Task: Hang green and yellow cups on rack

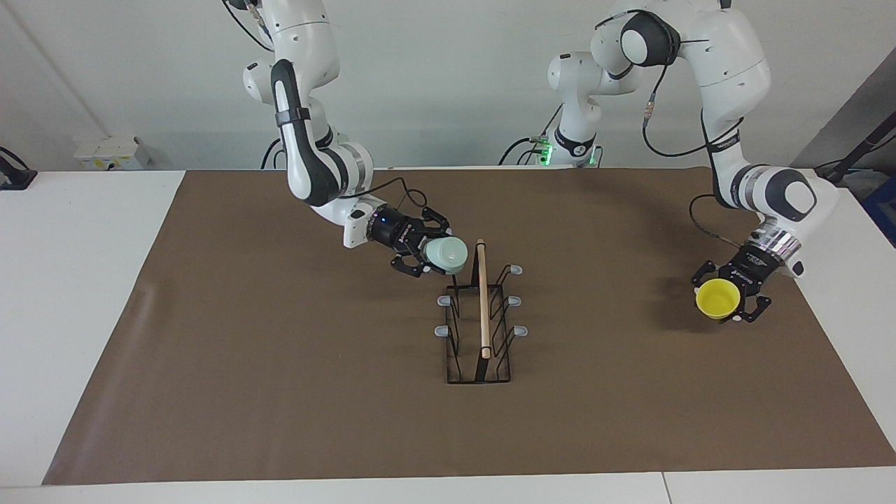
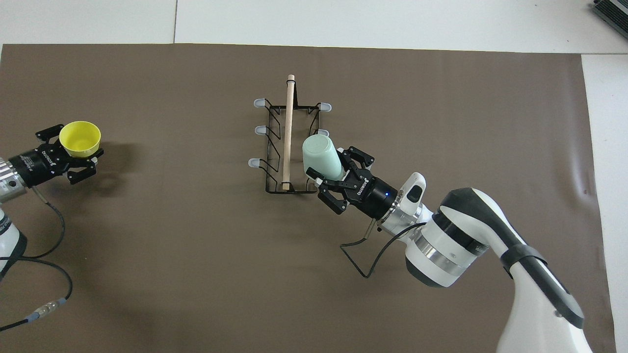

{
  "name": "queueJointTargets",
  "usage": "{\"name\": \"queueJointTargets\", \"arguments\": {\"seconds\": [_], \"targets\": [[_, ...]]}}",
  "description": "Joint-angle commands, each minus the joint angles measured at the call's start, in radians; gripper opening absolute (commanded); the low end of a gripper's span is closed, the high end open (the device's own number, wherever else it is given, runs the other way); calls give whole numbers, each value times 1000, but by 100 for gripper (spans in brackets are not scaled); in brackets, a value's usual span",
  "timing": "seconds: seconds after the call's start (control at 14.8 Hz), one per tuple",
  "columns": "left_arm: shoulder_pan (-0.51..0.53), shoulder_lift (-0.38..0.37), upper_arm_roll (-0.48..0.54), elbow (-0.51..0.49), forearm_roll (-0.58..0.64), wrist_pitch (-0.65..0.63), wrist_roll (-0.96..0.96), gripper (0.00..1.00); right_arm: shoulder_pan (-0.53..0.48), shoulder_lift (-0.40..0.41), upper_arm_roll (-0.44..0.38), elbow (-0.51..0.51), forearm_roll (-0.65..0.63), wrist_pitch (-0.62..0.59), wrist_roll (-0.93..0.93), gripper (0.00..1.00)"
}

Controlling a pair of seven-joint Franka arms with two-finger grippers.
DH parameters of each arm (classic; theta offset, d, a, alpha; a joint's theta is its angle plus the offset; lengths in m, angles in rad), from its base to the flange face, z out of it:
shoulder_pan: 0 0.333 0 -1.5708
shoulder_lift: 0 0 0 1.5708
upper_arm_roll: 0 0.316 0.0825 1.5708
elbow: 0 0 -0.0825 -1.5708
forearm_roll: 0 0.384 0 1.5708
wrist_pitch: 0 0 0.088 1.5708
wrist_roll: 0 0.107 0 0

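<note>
Over the rack's [image 1: 478, 329] end nearest the robots, the right gripper [image 1: 428, 253] clamps the tilted green cup [image 1: 446, 255], while at the left arm's end the left gripper [image 1: 728, 301] clasps the raised yellow cup [image 1: 717, 298].

White table [image 1: 77, 294] spans room, long brown mat [image 1: 280, 392] covering most of top; bare white margins at both ends and along edge farthest from robots. Seam in tabletop visible near that edge. Plain pale wall [image 1: 448, 84] rises past table. White box [image 1: 112, 152], possibly socket unit, sits at wall toward right arm's end. Dark slanted panel [image 1: 850, 122] at left arm's end. Lighting even, soft shadows on mat.
</note>
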State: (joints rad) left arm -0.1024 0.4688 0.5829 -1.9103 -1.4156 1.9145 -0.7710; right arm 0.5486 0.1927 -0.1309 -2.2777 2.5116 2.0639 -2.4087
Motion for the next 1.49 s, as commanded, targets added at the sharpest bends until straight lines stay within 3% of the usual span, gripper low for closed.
{"name": "queueJointTargets", "arguments": {"seconds": [0.0,0.27,0.54,0.75,0.88,0.95,1.02,1.42], "targets": [[10,-19,0,36,87,-17,2,0,5,2,-1,-11,35,-4,-35,0],[9,-30,-2,85,231,-22,10,0,5,33,-3,-11,35,-14,-61,0],[-8,-110,-3,88,357,-2,13,0,5,43,-1,-11,35,-13,-70,0],[-22,-174,-21,89,525,0,35,0,5,57,-3,-9,35,-8,-89,0],[-22,-208,-35,88,541,-3,32,0,5,57,-1,-11,35,-4,-90,0],[-22,-213,-37,89,562,-3,33,0,5,57,-3,-9,35,-4,-90,27],[-22,-228,-43,89,601,-3,32,0,4,57,-3,-9,35,-7,-92,98],[-22,-318,-127,91,821,0,12,0,-9,47,-4,0,20,-14,-102,100]]}}
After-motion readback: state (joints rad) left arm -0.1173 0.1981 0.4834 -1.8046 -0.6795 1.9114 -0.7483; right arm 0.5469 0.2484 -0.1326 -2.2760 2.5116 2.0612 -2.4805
